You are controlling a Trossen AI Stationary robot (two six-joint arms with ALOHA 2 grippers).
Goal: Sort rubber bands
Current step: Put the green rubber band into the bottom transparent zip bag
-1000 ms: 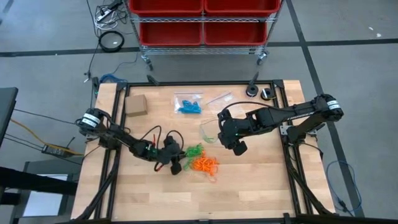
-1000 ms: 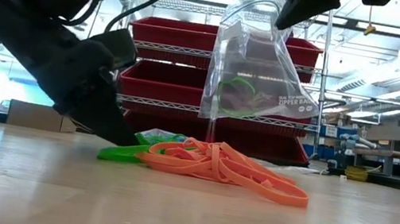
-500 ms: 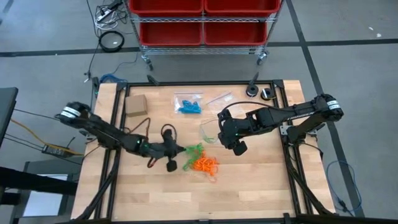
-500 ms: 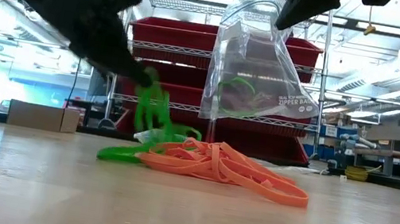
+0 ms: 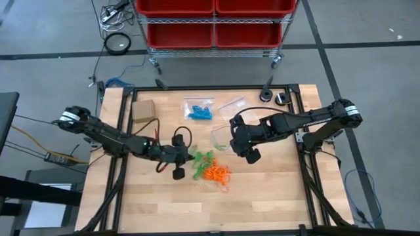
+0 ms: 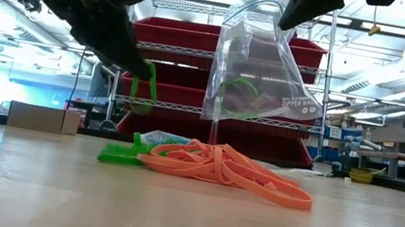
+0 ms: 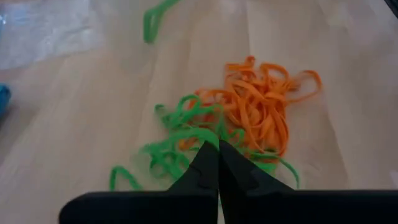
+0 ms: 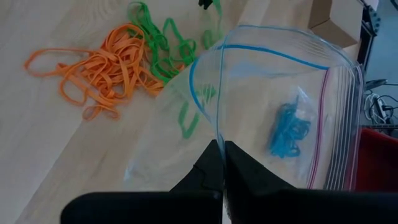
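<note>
A pile of orange rubber bands (image 5: 216, 174) and green rubber bands (image 5: 205, 160) lies mid-table. My left gripper (image 6: 142, 70) hovers over the pile's left side, shut on one green band (image 6: 143, 88). My right gripper (image 5: 231, 141) stands to the right of the pile, shut on a clear zip bag (image 6: 263, 66) that hangs open-mouthed with a green band (image 8: 189, 118) inside. Blue rubber bands (image 5: 199, 111) lie in another clear bag on the table farther back. My left gripper pinches one green band (image 6: 142, 80) between its fingertips (image 7: 208, 155), coming slanting down from the table's left. The loop hangs slack below the fingers, lifted clear of the pile. My right gripper pinches the zip bag's upper rim (image 8: 219, 134) between its two fingers. The bag hangs below them with its mouth held open and its bottom above the table.
A small tan cardboard box (image 5: 143, 110) sits at the far left of the table. Two dark round objects (image 5: 272, 97) stand at the far right corner. A wire cart with red bins (image 5: 213, 23) stands beyond the far edge. Bare wood lies along the near edge.
My left gripper has risen from the table at the green bands. A green band first stretched up from the pile and now hangs free below the fingers. The right gripper and its bag have kept still.
</note>
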